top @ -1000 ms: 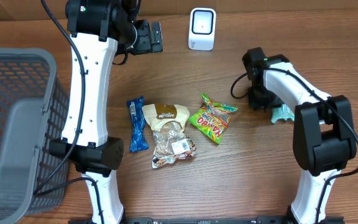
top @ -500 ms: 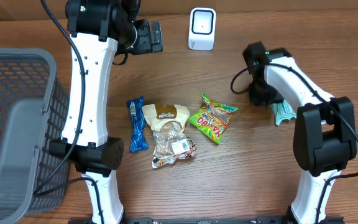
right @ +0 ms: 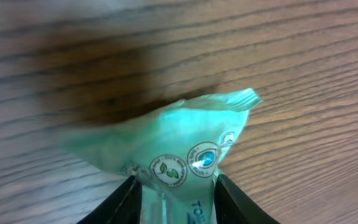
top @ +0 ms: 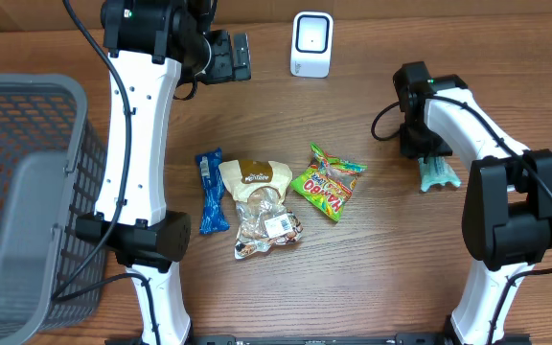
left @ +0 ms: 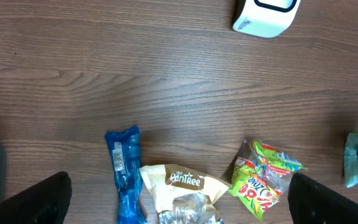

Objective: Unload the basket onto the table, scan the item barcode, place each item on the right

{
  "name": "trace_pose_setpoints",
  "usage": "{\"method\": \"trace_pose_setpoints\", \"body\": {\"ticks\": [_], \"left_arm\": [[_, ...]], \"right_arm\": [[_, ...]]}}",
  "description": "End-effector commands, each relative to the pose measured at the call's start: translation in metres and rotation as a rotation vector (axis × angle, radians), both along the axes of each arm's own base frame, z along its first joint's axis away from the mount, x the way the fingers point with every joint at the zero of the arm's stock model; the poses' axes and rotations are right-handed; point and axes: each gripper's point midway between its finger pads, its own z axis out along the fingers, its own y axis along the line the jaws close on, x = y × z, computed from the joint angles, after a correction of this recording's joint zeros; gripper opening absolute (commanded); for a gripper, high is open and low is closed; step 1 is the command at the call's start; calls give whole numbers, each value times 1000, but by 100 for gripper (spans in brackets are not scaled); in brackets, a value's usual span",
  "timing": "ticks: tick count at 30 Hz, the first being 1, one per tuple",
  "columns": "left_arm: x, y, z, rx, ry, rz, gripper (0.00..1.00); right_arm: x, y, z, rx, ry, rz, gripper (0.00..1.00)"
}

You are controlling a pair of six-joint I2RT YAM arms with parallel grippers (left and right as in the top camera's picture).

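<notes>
1. Overhead: since a second ago the right arm's wrist has swung to the frame's right. The teal packet [top: 439, 173] has barely moved and now shows clear of the arm. Left arm, snacks, scanner [top: 311, 44] and basket [top: 27, 192] are unchanged.
2. Right gripper [right: 178, 199]: jaws clamped on the teal packet [right: 185, 143], one finger on each side of its far end.
3. Left gripper [top: 230, 57]: jaws spread wide and holding nothing, up near the far edge, left of the scanner.
4. Packet location: right side of the table [top: 372, 259], well apart from the scanner and right of the green-yellow candy bag [top: 329, 182]. Can't tell if it touches the wood.
5. Writing: the tan bag [left: 182, 182] reads "PanTree". The teal packet shows round leaf-type icons and partial letters "TO". Print on the blue bar [left: 124, 171] is too small to read.
6. Packet long axis runs roughly far-to-near in the overhead view. The wider crimped end points to the near edge, and the other end sits under the gripper.
</notes>
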Motion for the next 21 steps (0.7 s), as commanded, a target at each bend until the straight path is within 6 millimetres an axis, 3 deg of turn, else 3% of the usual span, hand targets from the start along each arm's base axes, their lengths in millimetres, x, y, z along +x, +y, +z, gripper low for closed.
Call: {"method": "trace_pose_setpoints", "body": {"ticks": [1, 4, 7, 9, 11, 15, 16, 17, 19, 21], "left_arm": [[1, -5, -2, -7, 4, -7, 100], [1, -5, -2, -7, 4, -7, 100], [1, -5, -2, -7, 4, -7, 100], [1, -5, -2, -7, 4, -7, 100], [1, -5, -2, -7, 4, -7, 100], [1, -5, -2, -7, 4, -7, 100], [1, -5, -2, -7, 4, -7, 100], [1, -5, -2, -7, 4, -7, 100], [1, -5, -2, -7, 4, -7, 100], [1, -5, -2, -7, 4, -7, 100]], "right_arm": [[-11, 2, -20, 17, 25, 5, 39], [-20, 4, -34, 36, 43, 8, 39], [-23, 4, -35, 37, 50, 7, 39], [-21, 14, -30, 94, 57, 6, 31], [-14, 40, -20, 251, 69, 24, 27], [-4, 114, 9, 733, 69, 127, 26], [-4, 125, 15, 830, 69, 136, 27], [-4, 123, 15, 833, 70, 130, 29], [-3, 107, 9, 755, 71, 106, 49], [-3, 96, 7, 707, 70, 96, 52]]}}
